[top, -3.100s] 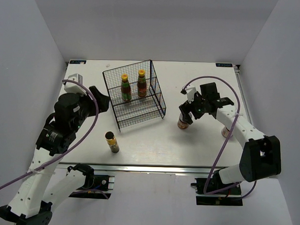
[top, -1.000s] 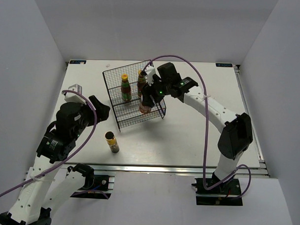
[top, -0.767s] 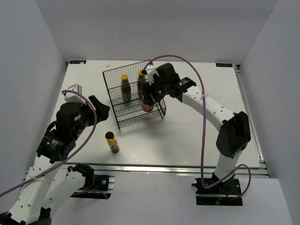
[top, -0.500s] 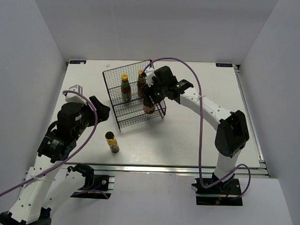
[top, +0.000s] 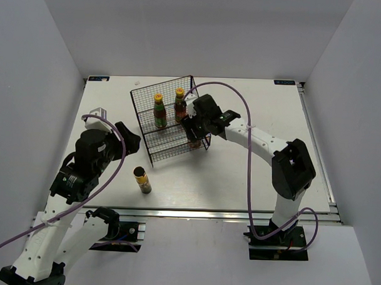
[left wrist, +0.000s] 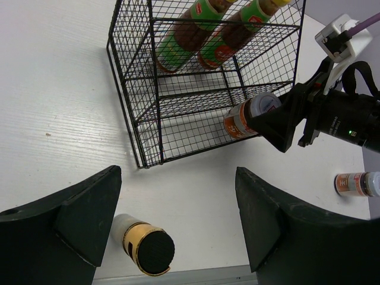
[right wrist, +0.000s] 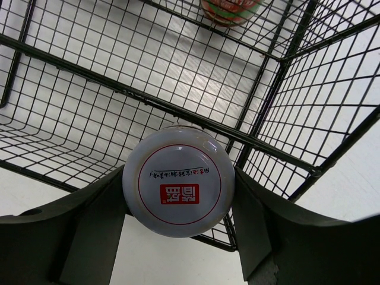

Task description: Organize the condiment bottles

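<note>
1. Wire rack (top: 168, 147): black, square-grid mesh.
2. First sauce bottle (top: 159, 110) and second sauce bottle (top: 179, 104): red contents, yellow caps, green labels.
3. Held jar (right wrist: 178, 181): white lid with a thin red ring, a red square mark and dark lettering; orange-red label.
4. Second jar (left wrist: 355, 183): orange-red label, white lid.
5. Dark bottle (top: 141, 179): black cap, gold label.
6. Worktop (top: 239, 175): white.
7. Cables (left wrist: 367, 22): purple.

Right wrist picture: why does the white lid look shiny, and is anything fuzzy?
Right wrist view: light bounces off the glossy lid of the white-lidded jar, a pale sheen near its top edge; its red print is sharp, the fingers beside it soft. Left wrist view: the wire rack is crisp.
</note>
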